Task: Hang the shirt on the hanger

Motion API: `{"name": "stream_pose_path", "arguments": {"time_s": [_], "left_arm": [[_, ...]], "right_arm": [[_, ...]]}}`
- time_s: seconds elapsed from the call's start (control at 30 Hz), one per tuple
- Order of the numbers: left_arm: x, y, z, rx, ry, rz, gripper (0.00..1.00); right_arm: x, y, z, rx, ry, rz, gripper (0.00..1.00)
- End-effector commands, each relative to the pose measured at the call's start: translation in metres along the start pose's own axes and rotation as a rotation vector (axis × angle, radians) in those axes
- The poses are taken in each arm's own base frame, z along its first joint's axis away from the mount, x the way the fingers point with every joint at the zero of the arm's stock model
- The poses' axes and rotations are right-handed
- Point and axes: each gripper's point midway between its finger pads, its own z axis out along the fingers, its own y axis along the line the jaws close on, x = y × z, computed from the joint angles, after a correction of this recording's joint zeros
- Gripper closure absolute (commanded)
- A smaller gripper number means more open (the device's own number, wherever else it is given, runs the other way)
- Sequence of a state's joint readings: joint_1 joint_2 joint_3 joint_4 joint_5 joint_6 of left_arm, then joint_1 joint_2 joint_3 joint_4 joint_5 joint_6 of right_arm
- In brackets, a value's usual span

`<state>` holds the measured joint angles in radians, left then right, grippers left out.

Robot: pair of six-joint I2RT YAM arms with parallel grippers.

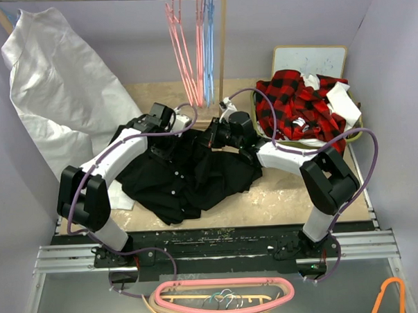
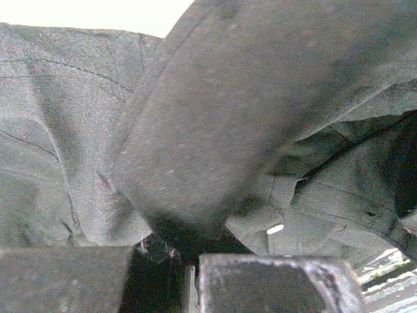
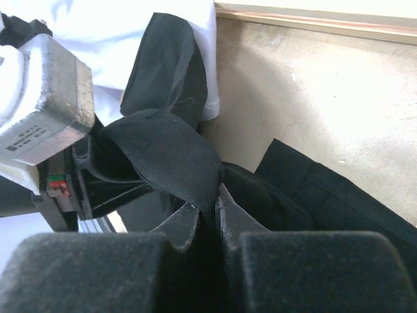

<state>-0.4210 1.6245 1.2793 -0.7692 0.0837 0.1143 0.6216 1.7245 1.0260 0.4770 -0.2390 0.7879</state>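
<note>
The black shirt [image 1: 189,175] lies crumpled on the table, its far edge raised between the two grippers. My left gripper [image 1: 182,128] is at that edge; in the left wrist view a fold of the shirt [image 2: 215,111] fills the frame and runs down into the gripper [image 2: 166,274], which looks shut on it. My right gripper [image 1: 212,135] faces the left one. In the right wrist view it [image 3: 210,218] is shut on a flap of the shirt [image 3: 169,156]. The light blue hanger [image 1: 208,56] hangs from the rod at the back, apart from both grippers.
Pink hangers [image 1: 182,50] hang beside the blue one. A big white cloth [image 1: 60,87] drapes at the left. A basket [image 1: 357,133] with a red plaid shirt [image 1: 297,107] stands at the right. A pink hanger [image 1: 225,296] and an orange one [image 1: 392,294] lie at the near edge.
</note>
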Motion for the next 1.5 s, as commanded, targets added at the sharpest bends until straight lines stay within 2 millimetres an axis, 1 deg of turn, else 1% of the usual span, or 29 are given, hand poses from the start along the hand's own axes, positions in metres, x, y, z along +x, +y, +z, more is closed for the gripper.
{"name": "stream_pose_path", "arguments": {"time_s": [0.0, 0.07, 0.1, 0.13, 0.17, 0.2, 0.23, 0.33, 0.4, 0.43, 0.5, 0.57, 0.6, 0.67, 0.73, 0.77, 0.8, 0.83, 0.87, 0.9, 0.93, 1.0, 1.03, 1.07, 1.1, 1.13, 1.23, 1.3, 1.47], "left_arm": [[-0.029, 0.008, -0.028, -0.035, -0.123, 0.005, 1.00], [-0.031, 0.000, -0.040, 0.036, -0.147, 0.015, 1.00], [-0.029, -0.005, -0.046, 0.081, -0.156, 0.023, 1.00], [-0.028, -0.008, -0.053, 0.116, -0.173, 0.028, 1.00], [-0.026, -0.010, -0.059, 0.145, -0.188, 0.034, 1.00], [-0.024, -0.010, -0.063, 0.167, -0.199, 0.034, 1.00], [-0.022, -0.010, -0.067, 0.182, -0.208, 0.034, 1.00], [-0.017, -0.008, -0.076, 0.220, -0.219, 0.018, 1.00], [-0.013, -0.010, -0.080, 0.249, -0.220, 0.009, 1.00], [-0.013, -0.009, -0.083, 0.252, -0.229, 0.008, 1.00], [-0.012, -0.010, -0.087, 0.261, -0.240, 0.011, 1.00], [-0.009, -0.017, -0.091, 0.303, -0.242, 0.029, 1.00], [-0.008, -0.022, -0.093, 0.332, -0.243, 0.042, 1.00], [-0.007, -0.029, -0.097, 0.375, -0.247, 0.058, 1.00], [-0.005, -0.033, -0.098, 0.395, -0.243, 0.069, 1.00], [-0.004, -0.034, -0.099, 0.402, -0.244, 0.074, 1.00], [-0.003, -0.035, -0.100, 0.415, -0.244, 0.080, 1.00], [-0.002, -0.038, -0.102, 0.430, -0.245, 0.087, 1.00], [-0.002, -0.039, -0.103, 0.438, -0.249, 0.092, 1.00], [-0.002, -0.040, -0.104, 0.442, -0.252, 0.096, 1.00], [-0.003, -0.039, -0.106, 0.436, -0.258, 0.100, 1.00], [-0.002, -0.036, -0.106, 0.423, -0.259, 0.097, 1.00], [-0.002, -0.035, -0.106, 0.421, -0.259, 0.096, 1.00], [-0.001, -0.035, -0.106, 0.422, -0.257, 0.093, 1.00], [-0.001, -0.034, -0.106, 0.418, -0.260, 0.093, 1.00], [-0.001, -0.033, -0.106, 0.412, -0.259, 0.091, 1.00], [-0.001, -0.029, -0.105, 0.394, -0.259, 0.087, 1.00], [0.001, -0.028, -0.104, 0.392, -0.257, 0.081, 1.00], [0.003, -0.026, -0.105, 0.377, -0.267, 0.076, 1.00]], "right_arm": [[-0.024, 0.041, -0.011, -0.147, -0.058, -0.042, 0.81], [-0.028, 0.041, -0.015, -0.143, -0.077, -0.070, 0.57], [-0.034, 0.042, -0.018, -0.138, -0.104, -0.081, 0.48], [-0.029, 0.033, -0.022, -0.114, -0.111, -0.084, 0.37], [-0.031, 0.032, -0.028, -0.106, -0.135, -0.090, 0.09], [-0.034, 0.032, -0.033, -0.105, -0.162, -0.102, 0.01], [-0.038, 0.034, -0.039, -0.108, -0.186, -0.118, 0.00], [-0.050, 0.034, -0.062, -0.080, -0.270, -0.175, 0.00], [-0.052, 0.039, -0.077, -0.093, -0.300, -0.202, 0.00], [-0.050, 0.043, -0.084, -0.111, -0.295, -0.220, 0.00], [-0.044, 0.055, -0.101, -0.155, -0.270, -0.273, 0.00], [-0.035, 0.064, -0.119, -0.187, -0.249, -0.317, 0.00], [-0.031, 0.073, -0.131, -0.225, -0.257, -0.339, 0.00], [-0.034, 0.093, -0.163, -0.287, -0.332, -0.388, 0.00], [-0.054, 0.108, -0.199, -0.291, -0.473, -0.417, 0.00], [-0.074, 0.118, -0.219, -0.276, -0.554, -0.413, 0.00], [-0.093, 0.125, -0.232, -0.234, -0.602, -0.409, 0.00], [-0.112, 0.129, -0.241, -0.176, -0.627, -0.410, 0.00], [-0.129, 0.131, -0.243, -0.101, -0.626, -0.409, 0.01], [-0.142, 0.131, -0.244, -0.021, -0.604, -0.405, 0.06], [-0.161, 0.138, -0.244, 0.021, -0.617, -0.405, 0.14], [-0.184, 0.147, -0.237, 0.077, -0.607, -0.396, 0.39], [-0.196, 0.150, -0.233, 0.110, -0.612, -0.386, 0.49], [-0.204, 0.147, -0.222, 0.151, -0.599, -0.395, 0.59], [-0.212, 0.149, -0.214, 0.169, -0.600, -0.404, 0.62], [-0.221, 0.152, -0.209, 0.186, -0.599, -0.418, 0.62], [-0.240, 0.167, -0.200, 0.178, -0.616, -0.441, 0.62], [-0.246, 0.170, -0.193, 0.182, -0.622, -0.458, 0.65], [-0.253, 0.164, -0.172, 0.221, -0.605, -0.477, 0.67]]}}
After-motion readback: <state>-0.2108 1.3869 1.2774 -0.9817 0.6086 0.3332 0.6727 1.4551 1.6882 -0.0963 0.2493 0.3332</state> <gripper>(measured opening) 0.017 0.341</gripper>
